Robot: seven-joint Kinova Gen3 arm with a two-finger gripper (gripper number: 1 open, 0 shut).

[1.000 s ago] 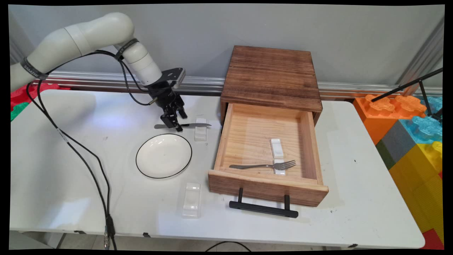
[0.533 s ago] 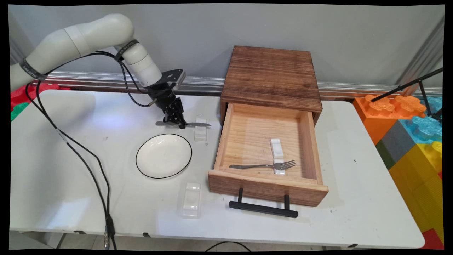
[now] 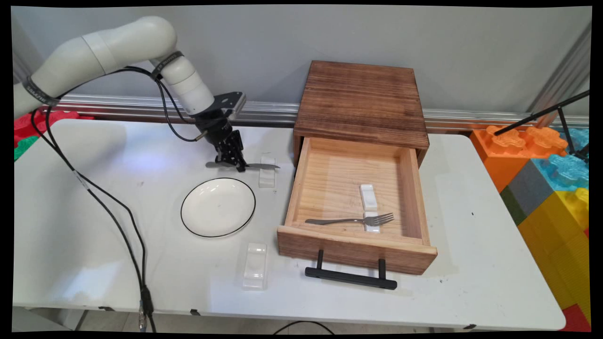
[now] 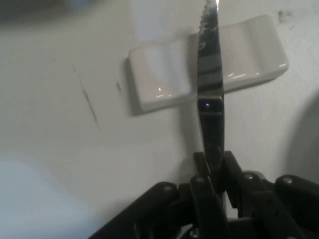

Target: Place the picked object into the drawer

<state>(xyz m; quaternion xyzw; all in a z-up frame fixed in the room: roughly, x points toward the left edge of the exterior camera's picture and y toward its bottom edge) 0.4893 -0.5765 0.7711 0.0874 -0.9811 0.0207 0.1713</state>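
White bench (image 3: 94, 226) under a grey wall: at left the hand (image 3: 234, 162) is clamped on a knife (image 3: 256, 165), whose blade lies across a white rest (image 3: 266, 175). Just below sits a plate (image 3: 218, 207), nearer still a clear rest (image 3: 255, 265). Rightward, an open drawer (image 3: 356, 247) holds a fork (image 3: 351, 220).

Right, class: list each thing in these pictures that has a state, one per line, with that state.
gripper: shut on the knife.
knife: held, blade over a white rest.
drawer: pulled open.
fork: lying in the drawer, tines on a rest.
plate: upright, bare.
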